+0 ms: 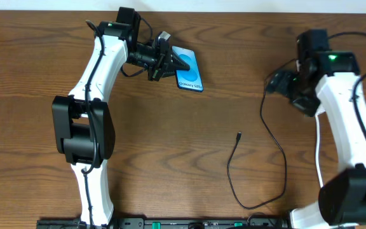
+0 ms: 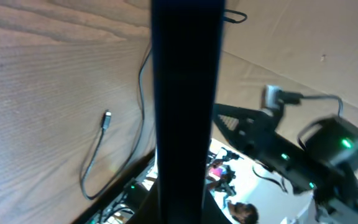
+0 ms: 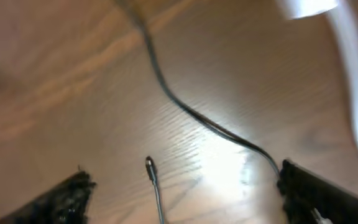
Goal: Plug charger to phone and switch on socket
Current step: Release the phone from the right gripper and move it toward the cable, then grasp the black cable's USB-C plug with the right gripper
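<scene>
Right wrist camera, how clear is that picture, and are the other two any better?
Right wrist: soft and blurred, the charger smeared, with a glare patch on the table beside it. Left wrist: a dark, unfocused bar, likely the phone, blocks the middle. Overhead: sharp and evenly lit, with the phone's label readable.

Blue-cyan phone (image 1: pixel 192 73), black charger cable (image 1: pixel 234 150), brown wood-grain table (image 1: pixel 170 159), white-and-black arms (image 1: pixel 97 67)
</scene>
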Motion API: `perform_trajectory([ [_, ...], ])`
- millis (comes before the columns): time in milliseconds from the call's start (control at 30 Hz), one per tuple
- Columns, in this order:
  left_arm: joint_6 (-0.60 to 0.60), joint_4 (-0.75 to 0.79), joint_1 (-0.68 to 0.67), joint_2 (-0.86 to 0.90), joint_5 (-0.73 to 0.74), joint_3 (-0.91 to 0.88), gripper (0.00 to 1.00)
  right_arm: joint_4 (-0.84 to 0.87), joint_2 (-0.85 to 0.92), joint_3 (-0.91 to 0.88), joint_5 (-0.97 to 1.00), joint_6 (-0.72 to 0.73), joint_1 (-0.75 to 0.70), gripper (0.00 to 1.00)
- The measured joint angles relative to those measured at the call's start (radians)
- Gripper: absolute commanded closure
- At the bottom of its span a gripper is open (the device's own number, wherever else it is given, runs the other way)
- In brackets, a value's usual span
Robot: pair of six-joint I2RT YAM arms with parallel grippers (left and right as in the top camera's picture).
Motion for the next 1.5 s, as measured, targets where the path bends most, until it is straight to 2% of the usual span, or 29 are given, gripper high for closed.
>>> perform_trajectory([
  [67,0.011,0.000,0.000,0.000,-0.017,0.000,0.93,0.043,0.021,-0.055,-0.067,-0.050,0.013,0.26],
  [233,0.024,0.000,0.000,0.000,-0.050,0.000,0.93,0.111,0.061,-0.163,-0.150,-0.103,0.077,0.31],
  [300,0.025,0.000,0.000,0.000,-0.056,0.000,0.93,0.128,0.074,-0.193,-0.169,-0.111,0.105,0.36],
  [433,0.026,-0.003,0.000,0.000,-0.066,0.000,0.93,0.140,0.076,-0.231,-0.197,-0.120,0.142,0.39],
  [567,0.027,-0.005,0.000,0.000,-0.070,0.000,0.93,0.201,0.076,-0.265,-0.208,-0.115,0.148,0.57],
  [600,0.028,-0.004,0.000,0.000,-0.070,0.000,0.93,0.215,0.076,-0.276,-0.209,-0.107,0.148,0.58],
  [967,0.028,-0.005,0.000,0.000,-0.071,0.000,0.93,0.361,0.076,-0.439,-0.283,-0.058,0.148,0.61],
  [1067,0.028,-0.005,0.000,0.000,-0.071,0.000,0.93,0.363,0.076,-0.448,-0.297,-0.052,0.148,0.66],
  [1367,0.028,-0.005,0.000,0.000,-0.073,0.000,0.93,0.426,0.076,-0.502,-0.291,0.029,0.182,0.66],
  [1500,0.028,-0.005,0.000,0.000,-0.073,0.000,0.93,0.436,0.074,-0.506,-0.294,0.051,0.196,0.70],
])
